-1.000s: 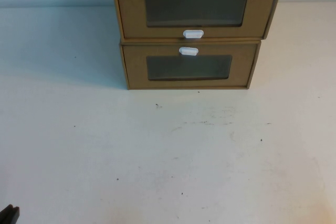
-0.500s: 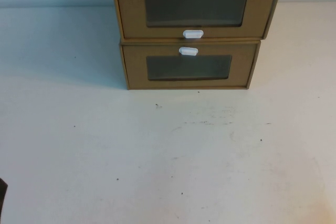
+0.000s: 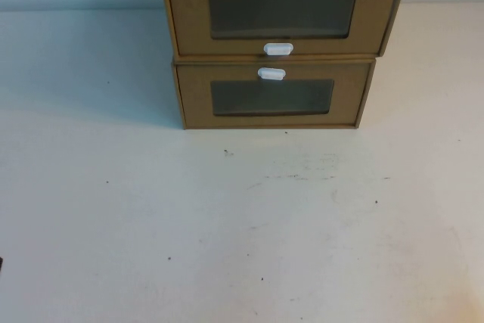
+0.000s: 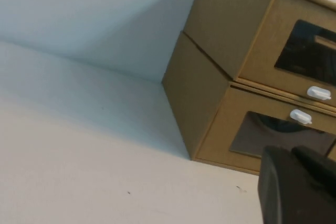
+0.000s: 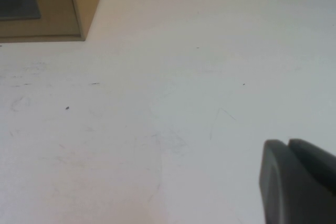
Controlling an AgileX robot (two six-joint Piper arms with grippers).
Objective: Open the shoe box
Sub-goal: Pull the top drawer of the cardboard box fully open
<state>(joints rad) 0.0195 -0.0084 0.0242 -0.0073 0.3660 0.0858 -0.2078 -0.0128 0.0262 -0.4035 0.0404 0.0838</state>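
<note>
An upper brown cardboard shoe box [image 3: 187, 9] sits squarely on a lower brown cardboard shoe box [image 3: 195, 96], far from the robot and near the middle, both fronts facing it. Each front has a dark rectangular window. The upper white oval pull tab [image 3: 277, 48] sits under its window, and the lower white oval pull tab [image 3: 271, 74] above its own. Both fronts are shut flush.

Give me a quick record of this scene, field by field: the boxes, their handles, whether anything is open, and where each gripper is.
upper shoe box: stacked on the lower one, front closed
lower shoe box: on the table, front closed
upper handle: white, at the bottom edge of its front
lower handle: white, at the top edge of its front
left gripper: shut, empty, off the boxes' left front corner, touching nothing
right gripper: shut, empty, above the table, apart from the boxes
task state: neither box opened yet
</note>
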